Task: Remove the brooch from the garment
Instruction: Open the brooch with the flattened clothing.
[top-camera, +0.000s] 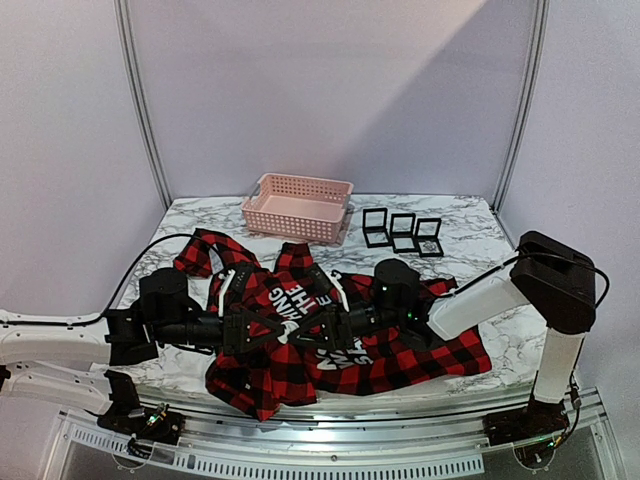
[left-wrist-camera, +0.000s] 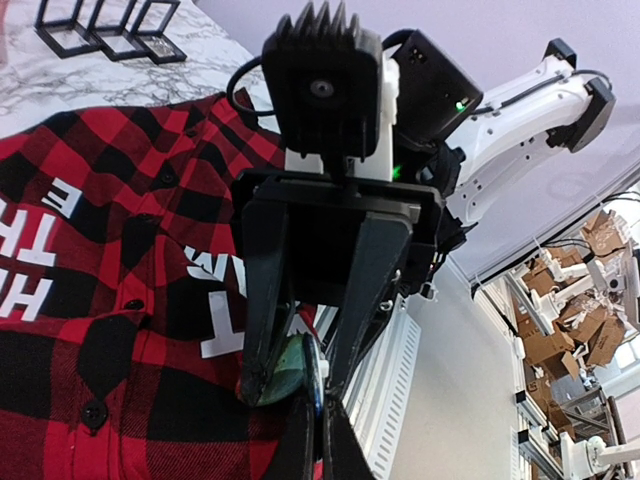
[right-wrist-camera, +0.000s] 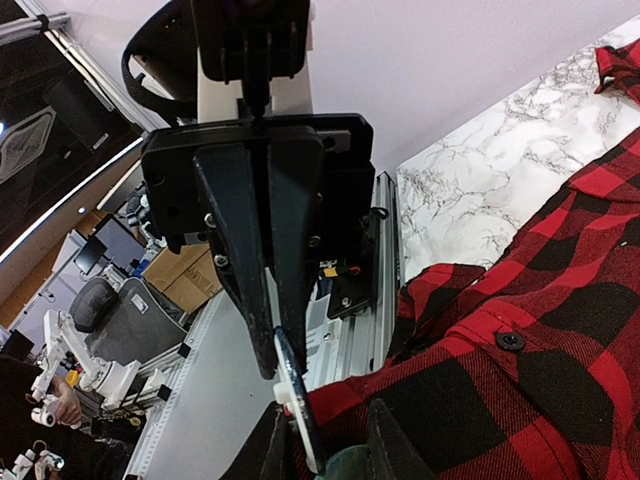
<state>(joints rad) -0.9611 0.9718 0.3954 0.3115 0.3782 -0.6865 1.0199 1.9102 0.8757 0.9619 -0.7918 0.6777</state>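
The garment (top-camera: 400, 365), a red-and-black plaid shirt with white lettering, lies crumpled across the near half of the table. Both grippers meet nose to nose over its middle. The brooch (left-wrist-camera: 283, 372), a green dome on a thin blue-rimmed disc with a white back piece, is held up between the grippers. My left gripper (right-wrist-camera: 280, 360) is shut on the disc's rim (right-wrist-camera: 300, 410). My right gripper (left-wrist-camera: 295, 385) has its fingers closing on both faces of the brooch. In the top view the brooch shows as a small pale disc between the left gripper (top-camera: 288, 332) and right gripper (top-camera: 303, 334).
A pink slotted basket (top-camera: 298, 207) stands at the back of the marble table (top-camera: 470, 215). Three small black display boxes (top-camera: 403, 232) stand to its right. The table's metal front rail (right-wrist-camera: 350, 330) runs just beside the grippers.
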